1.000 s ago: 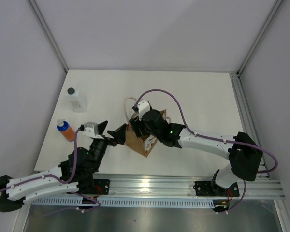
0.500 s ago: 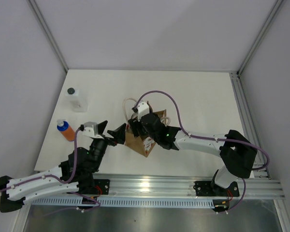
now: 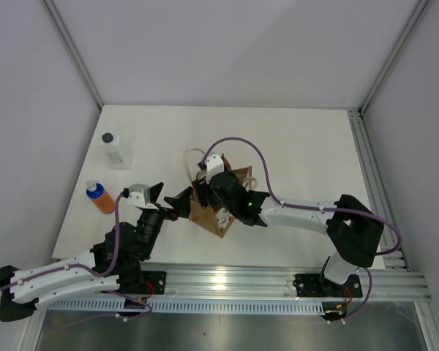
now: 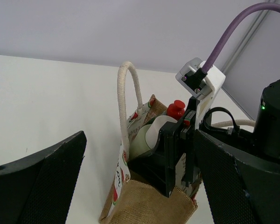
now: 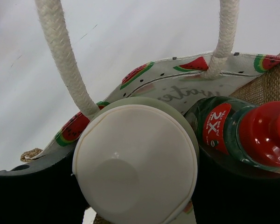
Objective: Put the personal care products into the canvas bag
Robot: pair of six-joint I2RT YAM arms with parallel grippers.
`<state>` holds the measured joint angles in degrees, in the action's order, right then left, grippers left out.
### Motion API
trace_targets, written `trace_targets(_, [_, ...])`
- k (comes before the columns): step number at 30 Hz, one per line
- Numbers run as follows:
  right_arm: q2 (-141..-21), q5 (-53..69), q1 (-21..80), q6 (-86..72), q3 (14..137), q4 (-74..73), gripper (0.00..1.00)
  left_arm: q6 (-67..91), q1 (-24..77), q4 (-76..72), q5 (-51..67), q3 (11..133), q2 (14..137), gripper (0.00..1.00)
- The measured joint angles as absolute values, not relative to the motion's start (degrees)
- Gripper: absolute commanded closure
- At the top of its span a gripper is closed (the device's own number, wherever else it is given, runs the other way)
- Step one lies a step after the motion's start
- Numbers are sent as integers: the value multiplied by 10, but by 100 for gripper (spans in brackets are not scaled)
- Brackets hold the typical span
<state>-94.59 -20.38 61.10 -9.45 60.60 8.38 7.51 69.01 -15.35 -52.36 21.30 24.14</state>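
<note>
Pushed further left over the canvas bag point(image 3: 211, 218) than a second ago: right gripper point(image 3: 207, 191), clamped on the olive-green bottle point(image 5: 135, 158), set in the bag mouth beside the red-capped bottle point(image 5: 266, 130). Bag toward the middle of the near edge. Just beside it, left gripper point(image 3: 170, 197), jaws apart, empty. By the left edge, clear bottle point(image 3: 115, 150) and orange bottle point(image 3: 99, 197).

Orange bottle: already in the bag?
No, the orange bottle stands outside, well left of the canvas bag.

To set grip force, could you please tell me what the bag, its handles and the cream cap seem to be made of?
The bag looks like coarse woven jute, with a smoother printed cloth panel. Its handles are twisted cream rope, probably cotton. The olive-green bottle has a matte cream cap, likely plastic.
</note>
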Motion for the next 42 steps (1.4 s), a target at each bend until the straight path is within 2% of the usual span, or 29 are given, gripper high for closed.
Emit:
trace_targets(5, [-952, -206, 612, -96, 612, 76, 35, 75, 689, -153, -524, 213, 241, 1])
trace_targets(13, [-952, -208, 613, -98, 614, 71, 24, 75, 688, -153, -524, 213, 239, 1])
trace_targets(31, [-940, -214, 616, -91, 628, 62, 25, 75, 688, -153, -524, 213, 237, 1])
trace_targets(42, [-710, -261, 619, -77, 630, -3, 23, 74, 687, -154, -524, 213, 265, 1])
